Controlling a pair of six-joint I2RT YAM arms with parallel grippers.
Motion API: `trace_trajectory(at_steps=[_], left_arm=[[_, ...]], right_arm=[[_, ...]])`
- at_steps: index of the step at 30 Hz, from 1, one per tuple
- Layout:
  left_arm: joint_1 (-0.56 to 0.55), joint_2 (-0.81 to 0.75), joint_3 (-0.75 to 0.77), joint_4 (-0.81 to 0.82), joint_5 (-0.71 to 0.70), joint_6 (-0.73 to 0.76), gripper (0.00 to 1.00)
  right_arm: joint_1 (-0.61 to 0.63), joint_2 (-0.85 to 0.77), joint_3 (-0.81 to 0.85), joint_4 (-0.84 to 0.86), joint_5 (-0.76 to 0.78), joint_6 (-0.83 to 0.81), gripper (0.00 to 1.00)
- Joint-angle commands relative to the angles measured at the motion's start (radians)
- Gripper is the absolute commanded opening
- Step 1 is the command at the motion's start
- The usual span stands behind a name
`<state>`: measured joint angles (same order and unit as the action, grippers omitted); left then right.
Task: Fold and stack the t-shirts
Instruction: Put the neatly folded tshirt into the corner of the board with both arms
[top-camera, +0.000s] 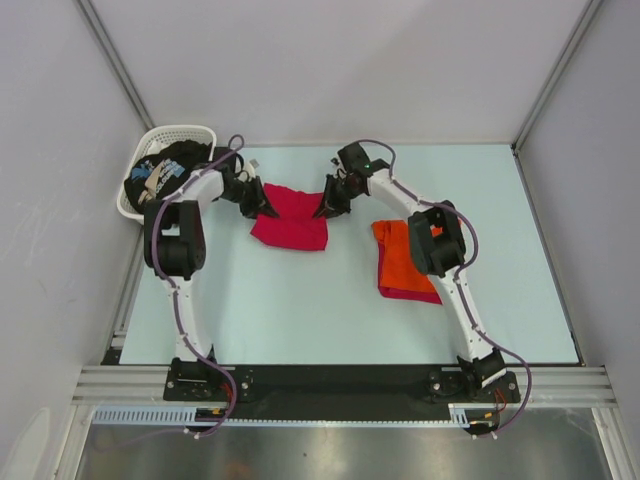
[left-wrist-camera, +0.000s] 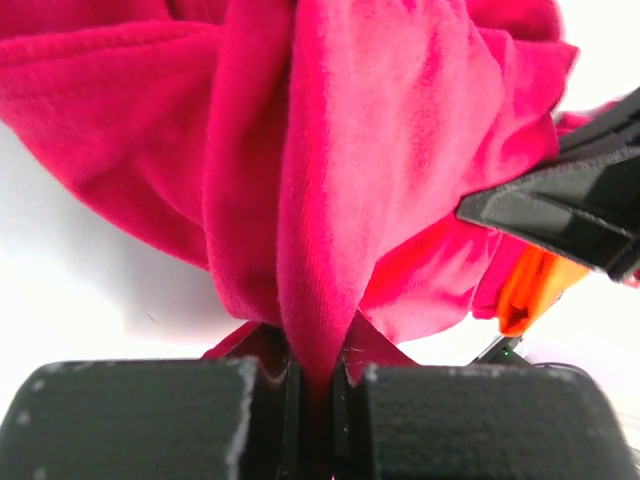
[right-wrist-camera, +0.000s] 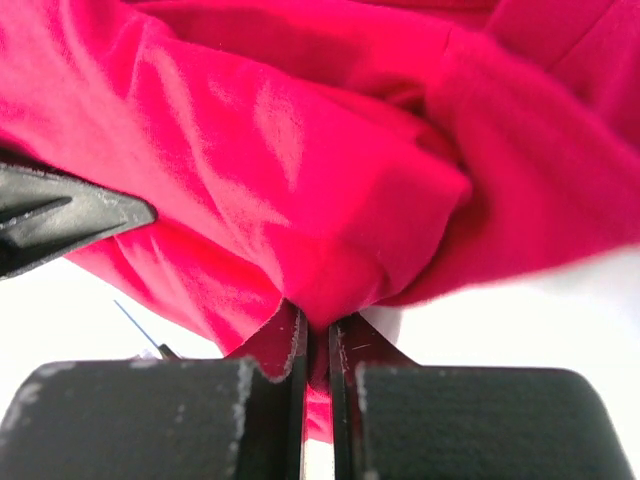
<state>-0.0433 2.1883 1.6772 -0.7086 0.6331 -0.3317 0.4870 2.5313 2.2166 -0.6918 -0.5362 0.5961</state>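
Note:
A crimson-red t-shirt (top-camera: 290, 222) lies bunched on the table's far middle. My left gripper (top-camera: 264, 207) is shut on its left edge, and a fold of the red cloth (left-wrist-camera: 330, 230) is pinched between the jaws. On the shirt's right edge my right gripper (top-camera: 326, 203) is shut, with red cloth (right-wrist-camera: 330, 250) clamped between its jaws. An orange t-shirt (top-camera: 400, 258) lies folded on the right, over a red layer. The black t-shirt with pale print (top-camera: 165, 172) sits in the basket.
The white lattice basket (top-camera: 186, 133) stands at the table's far left corner. Grey walls and metal frame posts close in the table on three sides. In the left wrist view the right gripper's black finger (left-wrist-camera: 560, 205) shows at the right.

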Motion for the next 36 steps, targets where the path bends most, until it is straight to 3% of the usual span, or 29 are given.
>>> trace_trajectory(at_steps=[1, 8, 16, 20, 30, 36], left_arm=[[0.008, -0.199, 0.019, 0.003, 0.013, -0.006, 0.00], [-0.024, -0.291, 0.035, 0.006, 0.062, -0.036, 0.00], [-0.214, -0.311, 0.050, 0.063, 0.073, -0.136, 0.00], [-0.331, -0.263, 0.128, 0.090, 0.077, -0.173, 0.00], [-0.460, -0.138, 0.361, 0.038, 0.094, -0.214, 0.00], [-0.494, -0.116, 0.363, 0.031, 0.073, -0.217, 0.00]], right_arm=[[-0.034, -0.154, 0.041, -0.012, 0.053, -0.045, 0.00], [-0.037, -0.227, 0.043, -0.034, 0.054, -0.082, 0.00], [-0.087, -0.353, 0.040, -0.092, 0.076, -0.124, 0.00], [-0.122, -0.433, 0.002, -0.130, 0.117, -0.159, 0.00], [-0.260, -0.738, -0.368, -0.126, 0.147, -0.220, 0.00], [-0.382, -0.928, -0.639, -0.133, 0.145, -0.252, 0.00]])
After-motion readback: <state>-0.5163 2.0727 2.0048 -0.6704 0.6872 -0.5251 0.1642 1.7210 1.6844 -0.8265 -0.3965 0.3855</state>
